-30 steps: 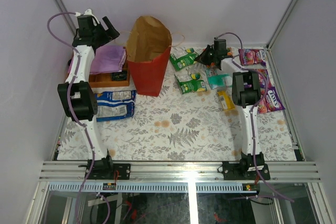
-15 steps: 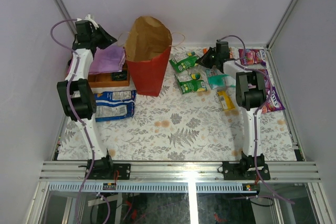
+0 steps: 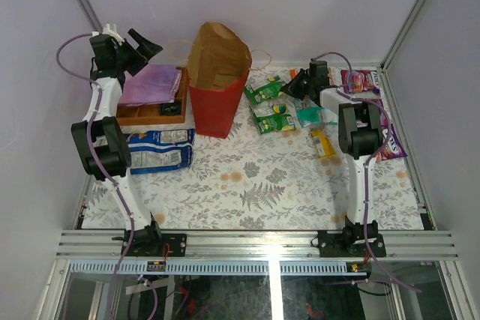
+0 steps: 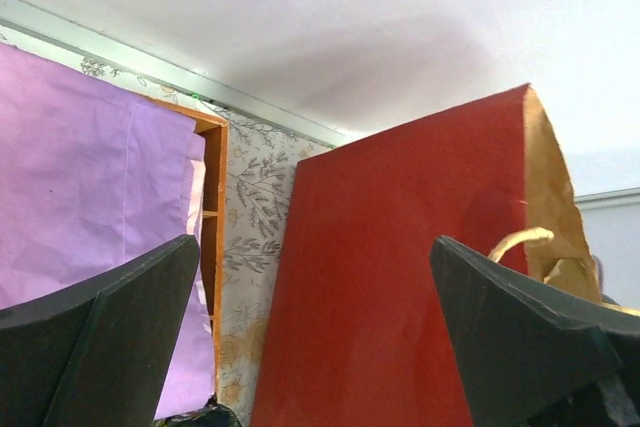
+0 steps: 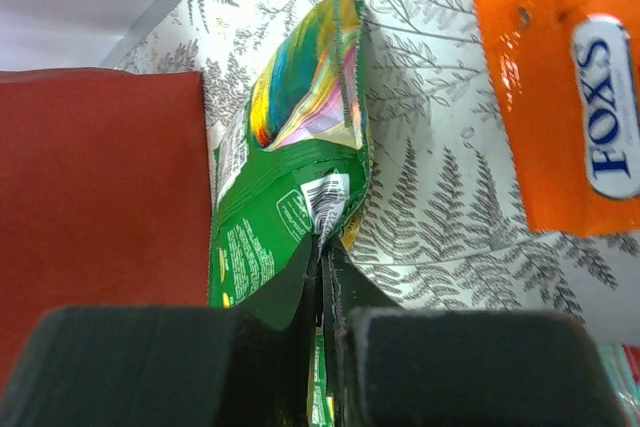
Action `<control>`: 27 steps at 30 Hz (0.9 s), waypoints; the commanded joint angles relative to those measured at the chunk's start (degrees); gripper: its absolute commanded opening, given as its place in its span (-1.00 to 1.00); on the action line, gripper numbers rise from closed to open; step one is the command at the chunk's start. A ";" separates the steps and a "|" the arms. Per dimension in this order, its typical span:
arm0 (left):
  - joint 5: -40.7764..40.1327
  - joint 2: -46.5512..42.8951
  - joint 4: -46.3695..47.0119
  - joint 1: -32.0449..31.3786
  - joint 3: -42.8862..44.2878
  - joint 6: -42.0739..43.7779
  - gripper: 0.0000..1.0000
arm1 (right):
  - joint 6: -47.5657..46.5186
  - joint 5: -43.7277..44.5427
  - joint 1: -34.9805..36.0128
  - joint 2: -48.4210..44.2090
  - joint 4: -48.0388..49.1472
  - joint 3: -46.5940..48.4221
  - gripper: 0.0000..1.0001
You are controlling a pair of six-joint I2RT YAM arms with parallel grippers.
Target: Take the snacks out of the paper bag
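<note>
Right end effector (image 5: pixel 322 267) clenched on green packet (image 5: pixel 255 247), held right of paper bag (image 3: pixel 217 106) | left end effector (image 3: pixel 137 46) released, left of paper bag

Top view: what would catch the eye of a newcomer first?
The red paper bag stands upright at the back of the table, mouth open. Bright snacks lie scattered to its right, where the right gripper is shut on a green packet. The left gripper is open on the bag's other side, near a purple cloth.
</note>
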 commanded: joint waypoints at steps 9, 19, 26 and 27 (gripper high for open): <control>10.09 -4.22 19.76 1.82 -7.39 -9.26 0.99 | 1.59 2.04 -0.80 -3.36 2.71 -0.09 -1.00; 12.45 -3.81 20.11 -0.24 -6.14 -7.58 0.99 | 9.91 8.45 -1.55 -6.20 9.63 -9.13 -1.00; 9.32 -1.39 9.05 -2.25 -0.09 0.41 0.72 | 14.75 6.36 -1.56 -4.40 13.05 -9.70 -1.00; 9.62 -0.96 8.64 -2.33 0.31 0.42 0.65 | 14.85 6.20 -1.56 -4.22 13.15 -9.50 -1.00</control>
